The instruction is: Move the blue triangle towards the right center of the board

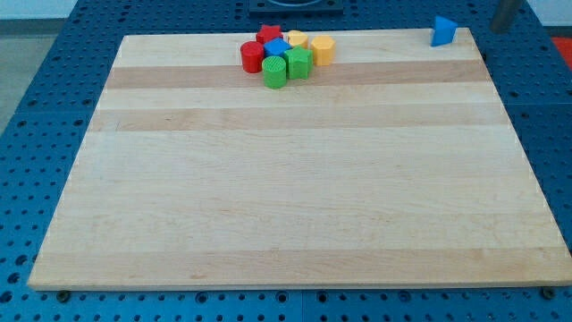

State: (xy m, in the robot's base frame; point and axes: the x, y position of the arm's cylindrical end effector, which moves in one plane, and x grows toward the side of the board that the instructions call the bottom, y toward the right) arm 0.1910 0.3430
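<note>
At the board's (295, 224) one-o'clock corner sits the blue triangle (442, 31), well apart from the cluster at twelve. A dark rod (505, 13) shows at its two o'clock, off-board; tip (497, 29) apparently clear, no fingers here. Likely lining up a push toward nine o'clock.

We see a pale wooden board (295, 179) with smooth matt grain, and a blue triangle (442, 31) of matt plastic look.
</note>
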